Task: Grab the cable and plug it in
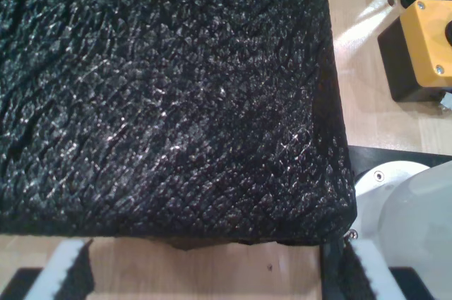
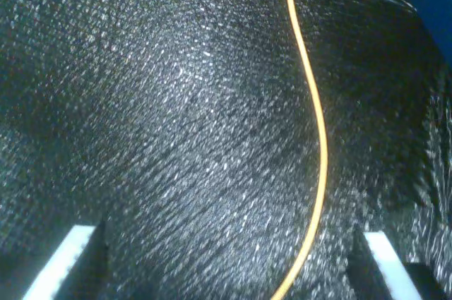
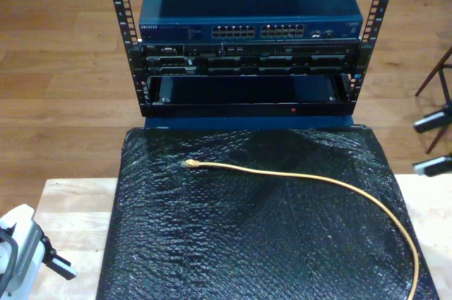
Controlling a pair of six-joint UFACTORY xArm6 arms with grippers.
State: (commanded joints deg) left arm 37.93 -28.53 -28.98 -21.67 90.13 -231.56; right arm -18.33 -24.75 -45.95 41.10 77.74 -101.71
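Black mat (image 3: 247, 243), one cable (image 3: 311, 176) (unplugged).

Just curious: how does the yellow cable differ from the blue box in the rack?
The cable is thin, yellow, curved, lying loose on the black mat; the blue box is wide, flat, sitting in the rack. The cable ends in one plug; the box shows rows of sockets.

black textured mat (image 1: 162, 95), yellow-topped box (image 1: 417, 49)

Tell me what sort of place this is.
Probably a networking test bench: a rack holding a blue switch, with a yellow network cable lying on a black mat.
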